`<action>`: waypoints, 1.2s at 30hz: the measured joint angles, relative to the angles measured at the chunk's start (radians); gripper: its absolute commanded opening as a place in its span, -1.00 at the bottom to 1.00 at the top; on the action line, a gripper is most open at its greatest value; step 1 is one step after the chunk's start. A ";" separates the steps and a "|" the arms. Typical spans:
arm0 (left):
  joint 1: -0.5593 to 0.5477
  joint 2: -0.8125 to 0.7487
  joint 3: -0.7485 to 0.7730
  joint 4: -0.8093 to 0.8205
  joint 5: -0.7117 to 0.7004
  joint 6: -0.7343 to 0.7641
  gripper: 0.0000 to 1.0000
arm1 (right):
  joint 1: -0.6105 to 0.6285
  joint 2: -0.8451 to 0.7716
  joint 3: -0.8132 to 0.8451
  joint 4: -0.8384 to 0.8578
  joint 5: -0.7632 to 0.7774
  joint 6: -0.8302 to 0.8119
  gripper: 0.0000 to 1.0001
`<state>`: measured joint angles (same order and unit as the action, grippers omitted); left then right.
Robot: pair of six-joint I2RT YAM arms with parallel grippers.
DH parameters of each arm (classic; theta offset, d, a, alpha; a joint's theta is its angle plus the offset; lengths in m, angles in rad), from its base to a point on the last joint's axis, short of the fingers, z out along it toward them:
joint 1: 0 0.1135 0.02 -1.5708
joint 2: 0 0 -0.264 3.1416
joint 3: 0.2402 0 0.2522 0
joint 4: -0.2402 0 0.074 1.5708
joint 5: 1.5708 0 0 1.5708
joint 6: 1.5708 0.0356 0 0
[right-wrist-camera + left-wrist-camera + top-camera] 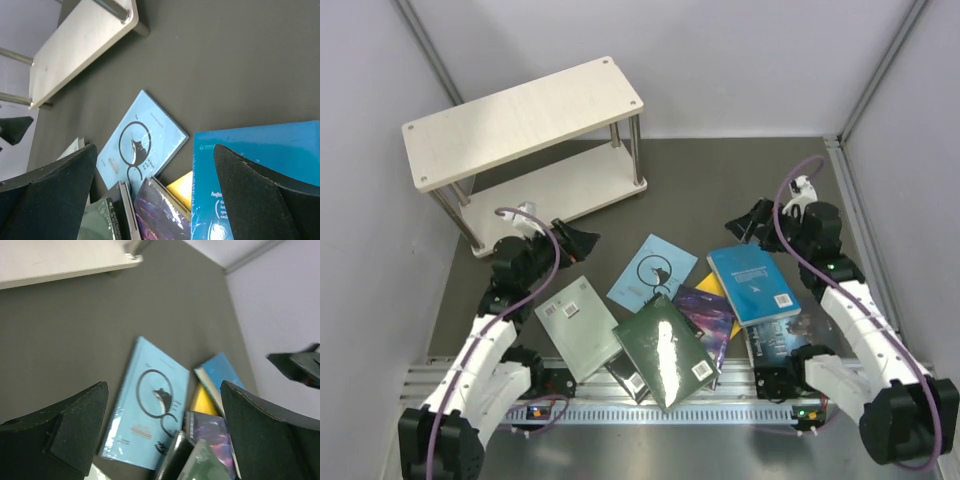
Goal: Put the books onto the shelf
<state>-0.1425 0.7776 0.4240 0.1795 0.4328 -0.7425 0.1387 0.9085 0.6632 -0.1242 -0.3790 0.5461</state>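
Note:
Several books lie in a loose heap at the table's near middle: grey-green, dark green, light blue with a black swirl, purple, yellow, bright blue and dark blue. The pale wood shelf stands at the back left with nothing on its boards. My left gripper hovers open between the shelf and the heap, empty, to the left of the light blue book. My right gripper hangs open and empty over the bright blue book.
White walls close in the dark mat on the left, back and right. A metal rail runs along the near edge between the arm bases. Bare mat lies between the shelf and the right wall.

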 measured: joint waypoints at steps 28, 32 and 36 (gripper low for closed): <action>-0.348 0.146 0.043 -0.329 -0.462 0.064 0.97 | 0.486 0.447 0.158 -0.087 -0.187 -0.172 0.99; -0.350 0.146 0.039 -0.330 -0.468 0.066 0.96 | 0.546 0.451 0.100 -0.019 -0.268 -0.134 0.99; -0.351 0.145 0.039 -0.330 -0.473 0.069 0.92 | 0.587 0.472 0.043 0.065 -0.317 -0.092 0.99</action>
<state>-0.4931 0.9230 0.4633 -0.1501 -0.0406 -0.6731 0.7254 1.3804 0.7063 -0.0593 -0.6960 0.4541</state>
